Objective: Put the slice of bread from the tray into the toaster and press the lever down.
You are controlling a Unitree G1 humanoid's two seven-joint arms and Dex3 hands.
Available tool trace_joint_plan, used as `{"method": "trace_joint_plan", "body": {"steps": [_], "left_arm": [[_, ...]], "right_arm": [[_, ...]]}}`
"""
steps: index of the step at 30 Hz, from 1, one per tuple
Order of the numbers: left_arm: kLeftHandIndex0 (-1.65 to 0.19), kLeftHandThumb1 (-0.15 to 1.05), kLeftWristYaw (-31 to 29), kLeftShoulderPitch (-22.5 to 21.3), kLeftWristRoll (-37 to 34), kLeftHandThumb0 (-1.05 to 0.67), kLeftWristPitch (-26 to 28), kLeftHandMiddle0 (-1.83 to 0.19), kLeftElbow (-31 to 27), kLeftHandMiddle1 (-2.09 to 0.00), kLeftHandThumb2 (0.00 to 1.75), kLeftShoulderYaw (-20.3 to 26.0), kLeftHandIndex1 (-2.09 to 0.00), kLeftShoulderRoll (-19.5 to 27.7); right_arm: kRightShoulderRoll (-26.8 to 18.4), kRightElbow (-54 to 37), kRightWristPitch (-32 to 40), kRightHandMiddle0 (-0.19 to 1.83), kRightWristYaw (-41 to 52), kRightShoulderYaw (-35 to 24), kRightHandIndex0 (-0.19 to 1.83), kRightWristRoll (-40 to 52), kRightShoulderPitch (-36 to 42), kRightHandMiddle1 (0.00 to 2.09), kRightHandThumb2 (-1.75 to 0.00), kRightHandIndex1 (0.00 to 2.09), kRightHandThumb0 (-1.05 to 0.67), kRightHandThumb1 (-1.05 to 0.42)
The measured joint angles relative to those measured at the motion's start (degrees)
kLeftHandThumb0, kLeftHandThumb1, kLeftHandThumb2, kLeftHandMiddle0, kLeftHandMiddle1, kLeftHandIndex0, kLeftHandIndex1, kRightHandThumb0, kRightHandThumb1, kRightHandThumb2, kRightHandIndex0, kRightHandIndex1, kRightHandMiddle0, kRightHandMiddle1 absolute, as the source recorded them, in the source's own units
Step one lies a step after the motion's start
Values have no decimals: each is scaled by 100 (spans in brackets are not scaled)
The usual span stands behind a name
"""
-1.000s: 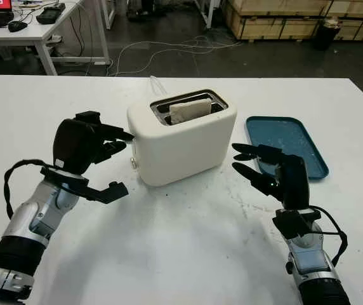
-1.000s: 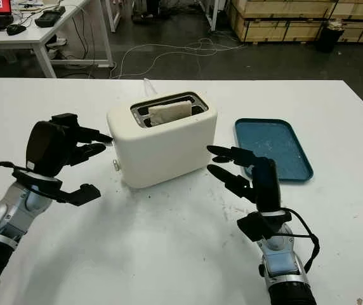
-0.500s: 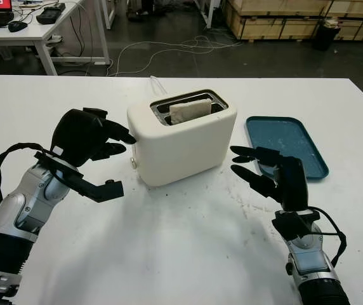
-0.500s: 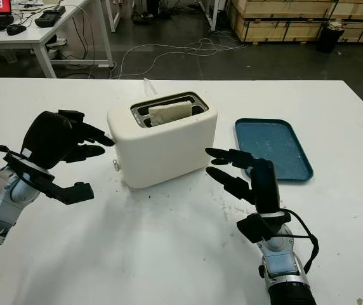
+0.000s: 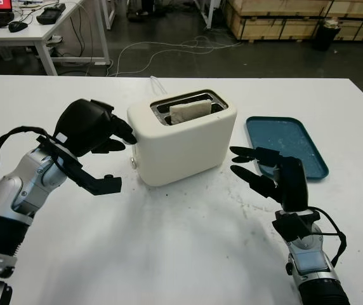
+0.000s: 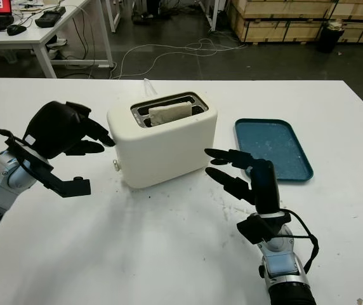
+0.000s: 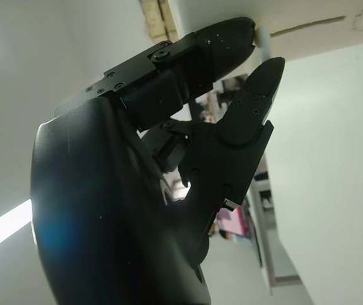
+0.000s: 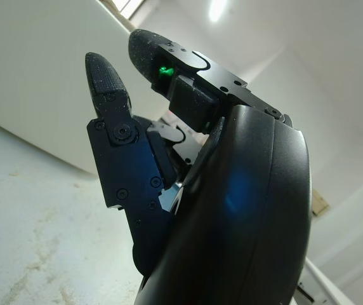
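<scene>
Reaching at the toaster's [image 5: 183,135] left end, the left hand [image 5: 91,129] held nothing, fingers [image 5: 121,131] nearly closed; bread [image 5: 191,110] sat in the slot; right hand [image 5: 277,178] open, near-right.

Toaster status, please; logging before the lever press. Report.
Left hand nearly closed, fingers at toaster's lever end. Right hand open, between toaster and tray. Bread sits in slot. Nothing in the way.

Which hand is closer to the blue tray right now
The right hand: it hovers, open, just beside the blue tray, near its front corner. The left hand is beside the toaster, fingertips at its left end.
</scene>
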Motion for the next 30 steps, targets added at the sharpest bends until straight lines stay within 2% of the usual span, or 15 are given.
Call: {"method": "trace_joint_plan", "body": {"steps": [14, 30], "left_arm": [[-135, 73, 100, -95, 101, -30, 89, -93, 152, -137, 0, -1, -7, 17], [-136, 67, 181, -219, 94, -25, -24, -93, 485, -153, 0, -78, -5, 18]], "right_arm": [[0, 12, -78, 111, 80, 1, 93, 61, 0, 0, 0, 68, -40, -79], [0, 23, -78, 112, 86, 1, 94, 54, 0, 0, 0, 68, -39, -78]]}}
